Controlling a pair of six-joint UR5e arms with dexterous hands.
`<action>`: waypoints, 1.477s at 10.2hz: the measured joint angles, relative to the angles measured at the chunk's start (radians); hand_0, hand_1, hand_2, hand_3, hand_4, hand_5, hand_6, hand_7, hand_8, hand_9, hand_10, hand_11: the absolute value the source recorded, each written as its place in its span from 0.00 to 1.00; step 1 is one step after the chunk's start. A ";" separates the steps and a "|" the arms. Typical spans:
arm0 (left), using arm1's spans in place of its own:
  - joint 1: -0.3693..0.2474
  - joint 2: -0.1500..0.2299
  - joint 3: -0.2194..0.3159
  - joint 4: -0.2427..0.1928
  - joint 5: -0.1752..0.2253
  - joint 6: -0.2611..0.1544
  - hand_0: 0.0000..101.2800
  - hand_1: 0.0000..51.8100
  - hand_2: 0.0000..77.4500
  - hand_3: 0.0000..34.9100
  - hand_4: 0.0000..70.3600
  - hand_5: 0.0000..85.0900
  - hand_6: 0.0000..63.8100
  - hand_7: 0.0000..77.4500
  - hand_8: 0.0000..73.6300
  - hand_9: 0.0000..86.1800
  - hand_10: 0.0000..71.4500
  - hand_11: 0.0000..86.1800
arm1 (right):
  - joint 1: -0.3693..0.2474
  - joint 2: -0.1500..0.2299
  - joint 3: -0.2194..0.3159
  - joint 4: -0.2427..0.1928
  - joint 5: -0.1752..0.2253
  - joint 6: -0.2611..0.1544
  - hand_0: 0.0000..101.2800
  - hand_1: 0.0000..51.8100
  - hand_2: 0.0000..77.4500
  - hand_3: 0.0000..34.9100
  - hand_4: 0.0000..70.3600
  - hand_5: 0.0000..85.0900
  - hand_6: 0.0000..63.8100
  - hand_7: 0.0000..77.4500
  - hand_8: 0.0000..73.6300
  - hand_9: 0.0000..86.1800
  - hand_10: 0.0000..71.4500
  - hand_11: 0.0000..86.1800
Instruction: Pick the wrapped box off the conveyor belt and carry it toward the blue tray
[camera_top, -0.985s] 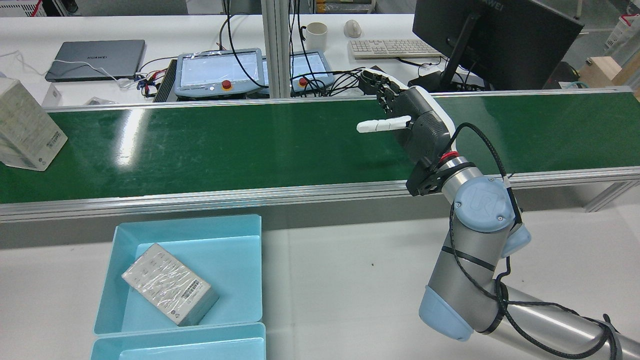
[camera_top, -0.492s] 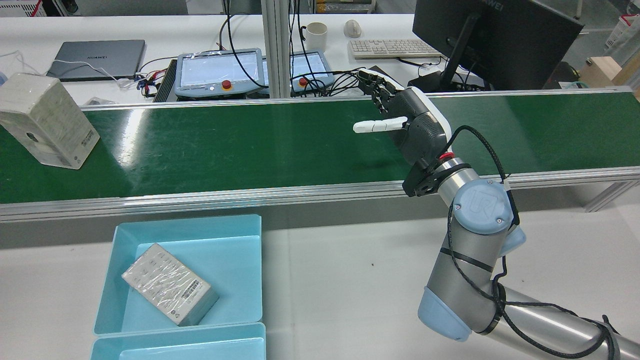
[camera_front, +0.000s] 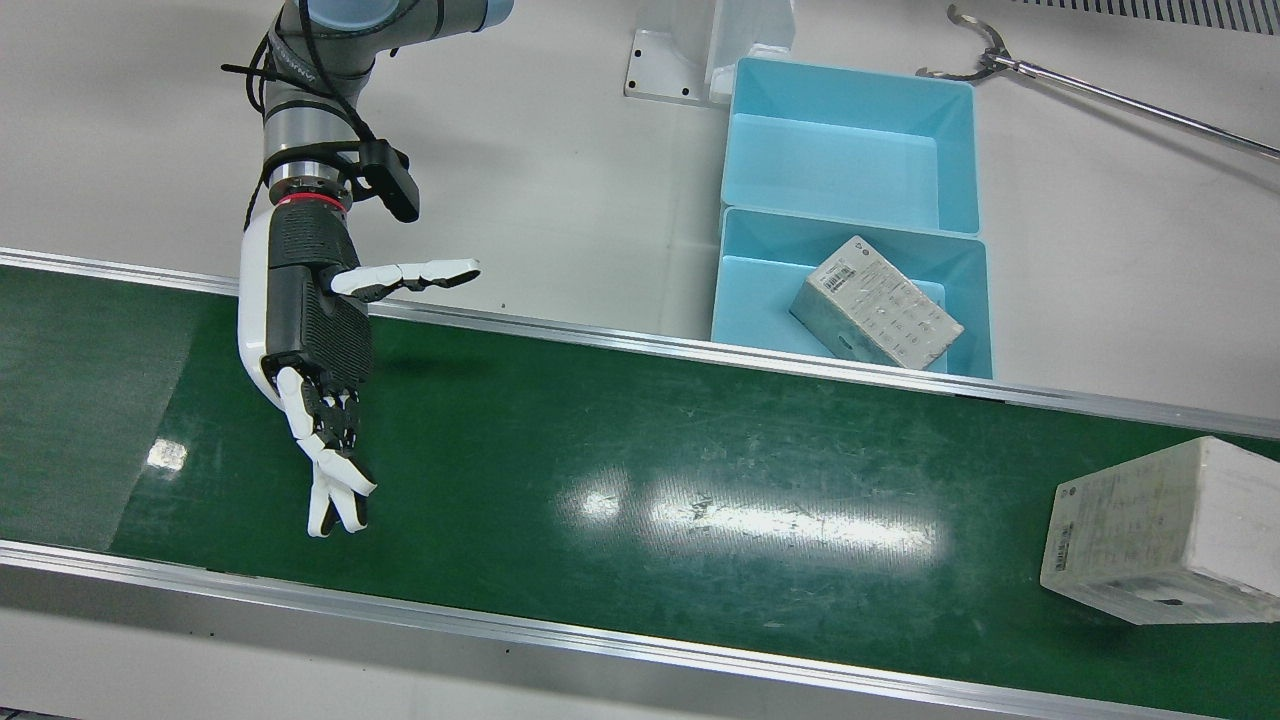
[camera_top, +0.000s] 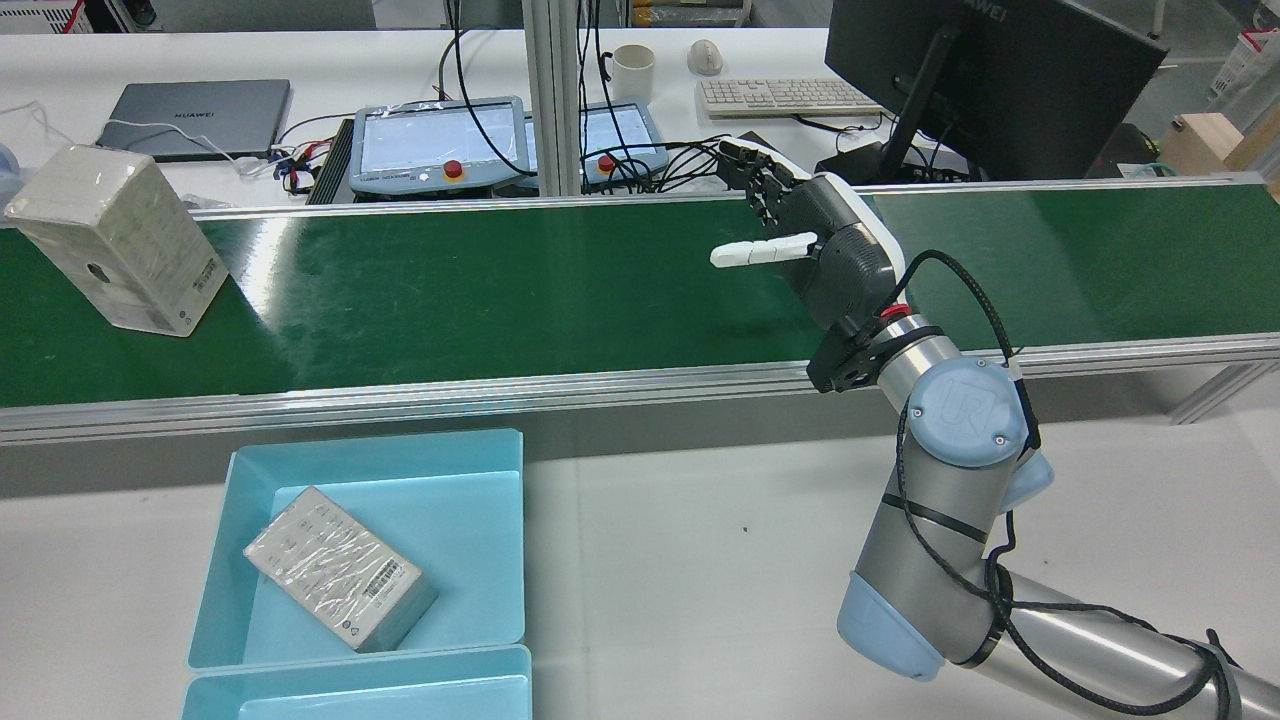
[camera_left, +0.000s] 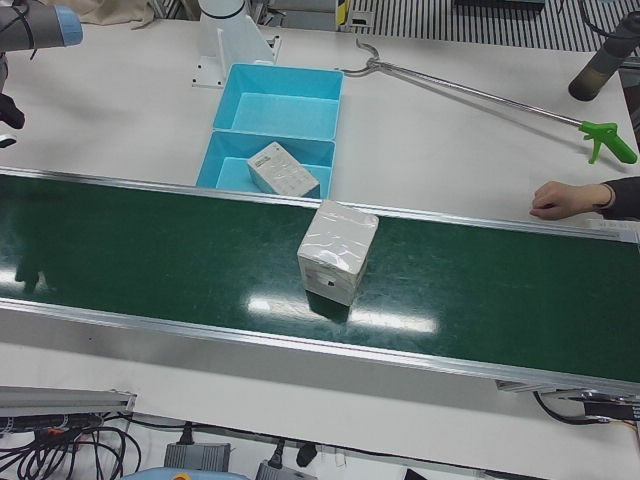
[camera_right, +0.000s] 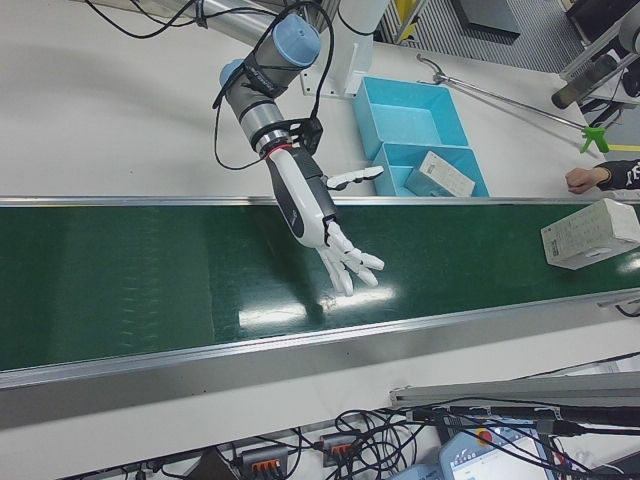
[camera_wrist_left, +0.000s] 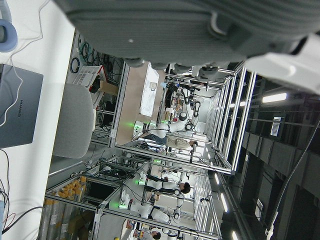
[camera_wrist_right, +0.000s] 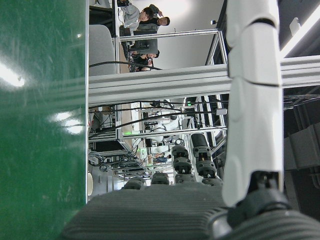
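Note:
The wrapped box stands on the green conveyor belt at its left end in the rear view, far from my right hand. It also shows in the front view, the left-front view and the right-front view. My right hand hovers open and empty over the belt, fingers spread and thumb pointing toward the box; it also shows in the front view. The blue tray sits on the white table before the belt. The left hand view shows only a bit of my left hand.
Another wrapped box lies inside the blue tray. A second blue tray adjoins it. A person's hand rests by the belt's edge and a long reacher tool lies on the table. Pendants, a laptop and a monitor stand beyond the belt.
The wrapped box has travelled along the belt toward my right hand, fully entering the rear view. My right hand has barely shifted.

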 joint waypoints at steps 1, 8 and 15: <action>0.000 0.000 0.000 0.000 0.000 0.000 0.00 0.00 0.01 0.00 0.00 0.01 0.01 0.01 0.01 0.01 0.01 0.01 | 0.000 -0.001 0.000 0.000 0.000 0.000 0.48 0.31 0.08 0.00 0.12 0.22 0.04 0.05 0.00 0.02 0.00 0.02; 0.000 0.000 0.000 0.000 0.000 0.000 0.00 0.00 0.01 0.00 0.00 0.01 0.00 0.01 0.01 0.01 0.01 0.01 | -0.002 0.000 0.001 -0.001 0.000 -0.002 0.48 0.31 0.08 0.00 0.12 0.22 0.06 0.05 0.00 0.02 0.00 0.02; 0.000 0.000 0.000 0.000 0.000 0.000 0.00 0.00 0.01 0.00 0.00 0.01 0.01 0.01 0.01 0.01 0.01 0.01 | -0.004 0.000 -0.005 -0.002 -0.005 -0.002 0.48 0.31 0.09 0.00 0.13 0.22 0.05 0.05 0.00 0.02 0.00 0.02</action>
